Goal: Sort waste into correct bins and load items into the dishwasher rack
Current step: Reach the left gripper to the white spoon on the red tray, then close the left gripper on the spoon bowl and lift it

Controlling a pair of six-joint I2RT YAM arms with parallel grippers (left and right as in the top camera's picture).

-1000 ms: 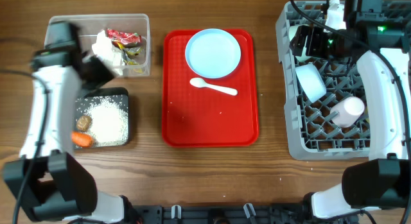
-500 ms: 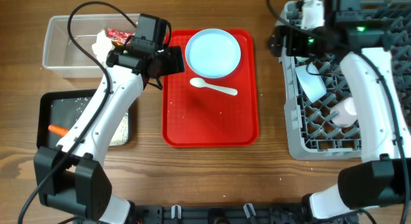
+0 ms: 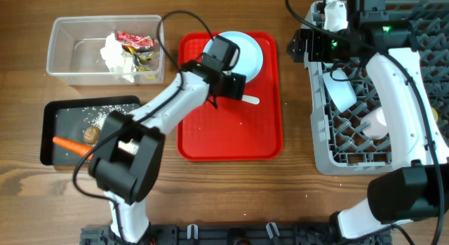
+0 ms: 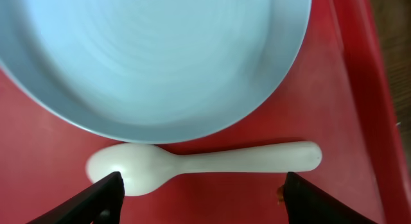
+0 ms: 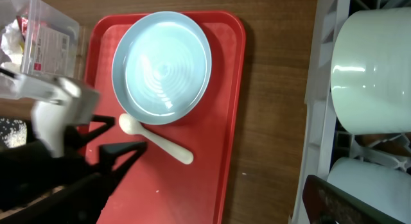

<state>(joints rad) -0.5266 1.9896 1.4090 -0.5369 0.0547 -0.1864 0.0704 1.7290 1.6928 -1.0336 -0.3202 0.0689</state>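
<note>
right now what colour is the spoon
The spoon is white, best seen in the left wrist view.

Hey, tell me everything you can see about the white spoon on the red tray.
The white spoon looks like smooth plastic, one piece: an oval bowl and a straight handle with a rounded end. It lies flat on the red tray, close beside the rim of the light blue plate; whether they touch is unclear. It looks clean. The left hand is open above it, fingers spread wide, not touching it.
</note>
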